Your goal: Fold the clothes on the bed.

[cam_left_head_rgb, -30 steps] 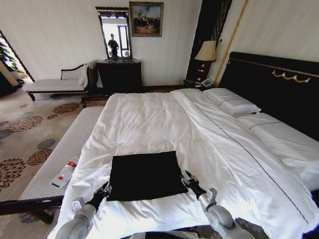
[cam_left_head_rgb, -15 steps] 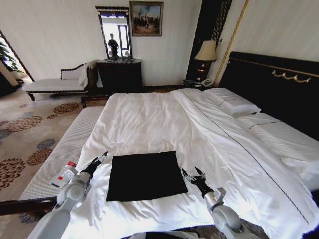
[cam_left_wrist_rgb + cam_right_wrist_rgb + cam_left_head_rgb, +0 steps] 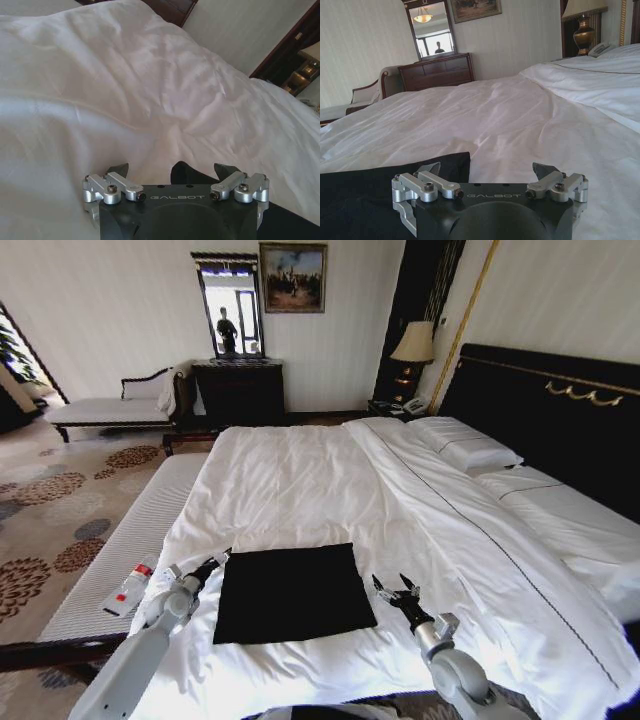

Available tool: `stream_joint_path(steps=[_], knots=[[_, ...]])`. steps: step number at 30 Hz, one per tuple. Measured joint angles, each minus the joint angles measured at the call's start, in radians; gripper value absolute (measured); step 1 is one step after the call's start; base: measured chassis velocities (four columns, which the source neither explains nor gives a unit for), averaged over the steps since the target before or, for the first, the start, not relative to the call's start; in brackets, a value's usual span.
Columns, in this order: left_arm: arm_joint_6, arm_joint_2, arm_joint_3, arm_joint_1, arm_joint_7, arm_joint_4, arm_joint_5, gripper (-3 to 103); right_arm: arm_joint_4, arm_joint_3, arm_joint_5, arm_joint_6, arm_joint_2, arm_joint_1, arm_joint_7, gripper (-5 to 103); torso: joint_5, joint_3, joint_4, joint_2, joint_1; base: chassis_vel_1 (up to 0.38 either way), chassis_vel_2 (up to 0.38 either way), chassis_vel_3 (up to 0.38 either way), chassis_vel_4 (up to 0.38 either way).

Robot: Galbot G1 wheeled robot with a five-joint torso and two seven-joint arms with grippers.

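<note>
The clothes are one black garment, folded into a flat rectangle near the foot of the white bed. My left gripper is open just off the garment's far left corner. In the left wrist view the left gripper has its fingers spread over the duvet, with an edge of black cloth between them. My right gripper is open on the duvet, a little clear of the garment's right edge. The right wrist view shows the right gripper empty beside the black cloth.
A pale striped bench runs along the bed's left side, with a small red-and-white bottle on it. Pillows and a dark headboard lie to the right. A dresser, chaise and lamp stand at the back.
Both grippers have left the garment's near corners. The left one moved forward and now sits by the far left corner. The right one drew off to the right. The garment stayed put.
</note>
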Motion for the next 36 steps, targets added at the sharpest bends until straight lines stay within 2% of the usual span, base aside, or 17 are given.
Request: stream_joint_path(steps=[4, 8, 10, 11, 12, 15, 17, 18, 21, 24, 29, 31, 36], knots=[[-0.001, -0.005, 0.009, 0.007, 0.004, 0.002, 0.017, 98, 0.003, 0.001, 0.003, -0.003, 0.004, 0.002, 0.008, 100, 0.0001, 0.0, -0.0002, 0.0, 0.0, 0.0, 0.0, 0.0, 0.0], [-0.004, -0.008, 0.015, 0.009, 0.009, 0.002, 0.028, 90, 0.006, 0.002, 0.006, -0.005, 0.006, 0.003, 0.012, 100, 0.0001, 0.0, -0.0002, 0.0, 0.0, 0.0, 0.0, 0.0, 0.0], [-0.004, -0.009, 0.016, 0.008, 0.01, 0.003, 0.029, 90, 0.006, 0.002, 0.006, -0.005, 0.006, 0.003, 0.013, 100, 0.0001, 0.0, -0.0001, 0.0, 0.0, 0.0, 0.0, 0.0, 0.0], [-0.004, -0.011, 0.019, 0.003, 0.012, 0.006, 0.033, 79, 0.007, 0.001, 0.008, -0.006, 0.006, 0.004, 0.013, 100, 0.0, 0.0, -0.0001, 0.0, 0.0, 0.0, 0.0, 0.0, 0.0], [-0.004, -0.012, 0.02, 0.001, 0.013, 0.008, 0.036, 79, 0.008, 0.001, 0.009, -0.006, 0.006, 0.005, 0.014, 100, 0.0, 0.0, -0.0001, 0.0, 0.0, 0.0, 0.0, 0.0, 0.0], [-0.006, -0.014, 0.025, -0.012, 0.015, 0.019, 0.042, 62, 0.012, 0.001, 0.01, -0.007, 0.005, 0.004, 0.016, 100, 0.0, 0.0, -0.0002, 0.0, 0.0, 0.0, 0.0, 0.0, 0.0], [-0.007, -0.014, 0.025, -0.015, 0.015, 0.022, 0.042, 62, 0.013, 0.001, 0.011, -0.008, 0.005, 0.004, 0.016, 100, 0.0, 0.0, -0.0002, 0.0, 0.0, 0.0, 0.0, 0.0, 0.0], [-0.007, -0.015, 0.027, -0.021, 0.015, 0.027, 0.042, 52, 0.015, 0.002, 0.013, -0.008, 0.005, 0.004, 0.017, 100, 0.0, 0.0, -0.0001, 0.0, 0.0, 0.0, 0.0, 0.0, 0.0], [-0.007, -0.016, 0.03, -0.028, 0.015, 0.034, 0.039, 46, 0.017, 0.003, 0.017, -0.009, 0.004, 0.003, 0.018, 100, -0.0001, 0.0, -0.0001, 0.0, 0.0, 0.0, 0.0, 0.0, 0.0], [-0.008, -0.019, 0.034, -0.036, 0.015, 0.039, 0.036, 29, 0.022, 0.005, 0.022, -0.012, 0.003, 0.004, 0.02, 100, 0.0, 0.0, -0.0002, 0.0, 0.0, 0.0, 0.0, 0.0, 0.0], [-0.008, -0.023, 0.037, -0.038, 0.013, 0.04, 0.035, 19, 0.025, 0.005, 0.025, -0.015, 0.001, 0.004, 0.024, 100, 0.0, 0.0, -0.0001, 0.0, 0.0, 0.0, 0.0, 0.0, 0.0], [-0.008, -0.026, 0.04, -0.038, 0.013, 0.041, 0.035, 7, 0.025, 0.005, 0.028, -0.018, -0.002, 0.007, 0.029, 100, 0.0, 0.0, -0.0002, 0.0, 0.0, 0.0, 0.0, 0.0, 0.0], [-0.008, -0.03, 0.04, -0.037, 0.008, 0.043, 0.035, 1, 0.02, -0.002, 0.05, -0.032, -0.018, 0.036, 0.041, 100, 0.0, 0.0, -0.0003, 0.0, 0.0, 0.0, 0.0, 0.0, 0.0]])
